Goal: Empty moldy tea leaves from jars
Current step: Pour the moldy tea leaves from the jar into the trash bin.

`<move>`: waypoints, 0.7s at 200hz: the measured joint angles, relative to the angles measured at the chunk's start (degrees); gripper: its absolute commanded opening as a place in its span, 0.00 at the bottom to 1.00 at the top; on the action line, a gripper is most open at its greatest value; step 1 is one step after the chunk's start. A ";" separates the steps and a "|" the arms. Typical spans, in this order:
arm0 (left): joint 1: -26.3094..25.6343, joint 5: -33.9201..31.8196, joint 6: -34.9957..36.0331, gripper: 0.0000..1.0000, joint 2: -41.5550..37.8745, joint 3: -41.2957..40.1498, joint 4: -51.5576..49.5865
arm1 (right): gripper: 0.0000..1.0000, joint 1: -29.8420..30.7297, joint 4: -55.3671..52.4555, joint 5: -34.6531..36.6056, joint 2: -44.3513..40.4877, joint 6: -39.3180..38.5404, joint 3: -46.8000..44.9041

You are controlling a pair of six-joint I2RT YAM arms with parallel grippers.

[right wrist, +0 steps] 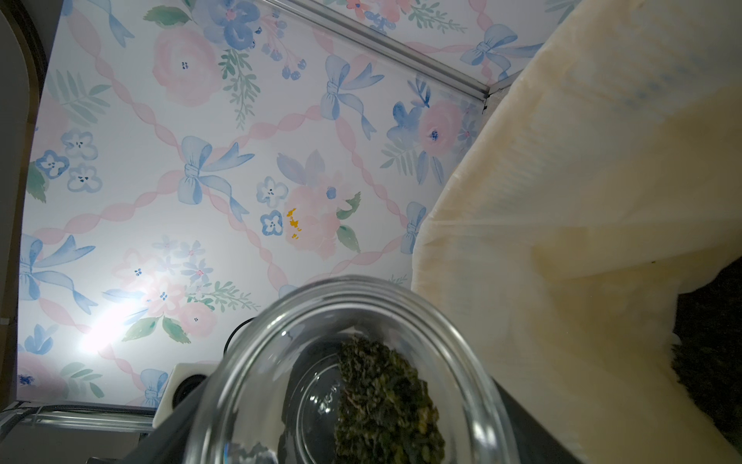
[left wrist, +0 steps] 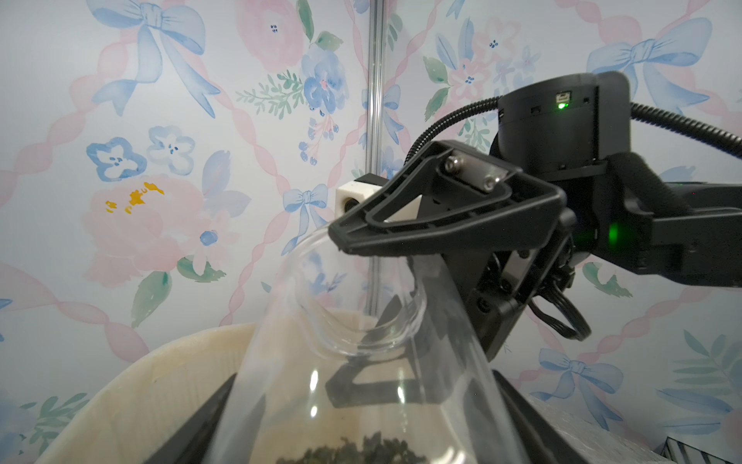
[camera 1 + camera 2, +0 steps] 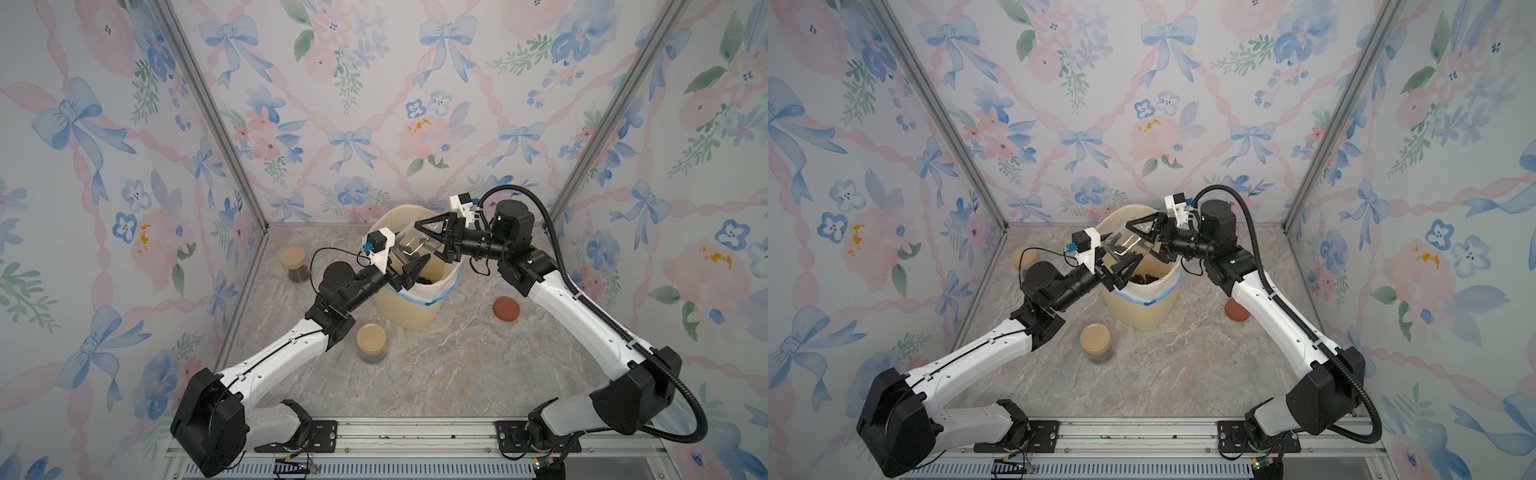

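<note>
A lidless clear glass jar [image 3: 409, 245] [image 3: 1127, 245] lies tilted over the cream bin [image 3: 409, 307] [image 3: 1133, 307], with a heap of dark moldy tea leaves [image 1: 385, 401] [image 2: 353, 452] inside. My right gripper [image 3: 428, 239] [image 1: 353, 422] is shut on its neck, and the mouth faces the right wrist camera. My left gripper [image 3: 407, 257] [image 2: 361, 418] has its jaws against the jar's wide body at the base end. More dark leaves [image 3: 424, 280] [image 3: 1148, 279] lie inside the bin. Two closed jars with tan lids stand on the table, one far left [image 3: 293, 264], one near the bin [image 3: 371, 343] [image 3: 1096, 341].
A reddish-brown lid [image 3: 506, 309] [image 3: 1235, 309] lies flat on the marble table right of the bin, partly behind the right arm in a top view. Floral walls enclose three sides. The bin's white liner has a blue drawstring at the rim.
</note>
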 measured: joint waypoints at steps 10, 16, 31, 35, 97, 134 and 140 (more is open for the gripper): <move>0.00 0.00 -0.61 0.49 0.00 0.00 -0.42 | 0.96 0.00 -1.16 0.22 0.00 -0.37 0.31; 0.00 0.02 -0.92 0.48 0.00 0.00 -0.57 | 1.00 0.00 -1.70 0.28 0.00 -0.66 0.46; -0.13 0.09 -1.51 0.46 0.00 0.00 -0.92 | 0.97 0.09 -2.56 0.28 0.00 -1.66 0.74; -0.17 0.09 -1.68 0.46 0.00 0.00 -1.01 | 0.97 0.09 -2.75 0.28 -0.02 -1.84 0.74; -0.44 -1.27 -2.84 0.44 -0.33 0.00 -2.80 | 0.97 0.07 -4.94 0.31 -0.02 -2.38 0.74; -0.44 -3.04 -2.99 0.44 -0.61 1.25 -4.74 | 0.97 -0.17 -5.46 0.52 -0.61 -2.56 0.74; -0.44 -3.28 -2.99 0.44 -0.61 1.68 -5.18 | 0.97 -0.37 -5.46 0.50 -0.83 -2.56 0.72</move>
